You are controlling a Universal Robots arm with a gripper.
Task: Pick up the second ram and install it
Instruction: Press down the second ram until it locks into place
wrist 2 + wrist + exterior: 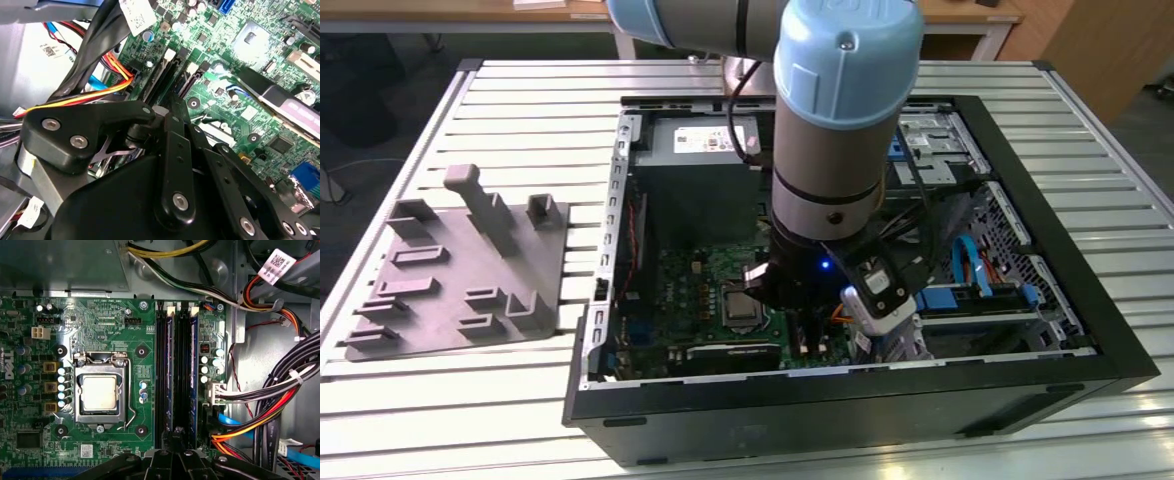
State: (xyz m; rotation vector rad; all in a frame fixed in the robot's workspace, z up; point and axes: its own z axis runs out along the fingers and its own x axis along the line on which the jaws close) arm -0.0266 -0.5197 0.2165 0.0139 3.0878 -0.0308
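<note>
The open black computer case (854, 400) lies on the slatted metal tabletop (520, 100), the tool (175, 437) lowered over its green motherboard (100, 315). In the first wrist view a thin dark blue-green ram stick (194, 365) stands seated in a long black slot, running twelve to six, toward one o'clock from the tool. The tool is closed.

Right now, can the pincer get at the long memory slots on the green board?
Probably yes: the pincer hangs just above the memory slots, with the cables lying beside them, not across.
</note>
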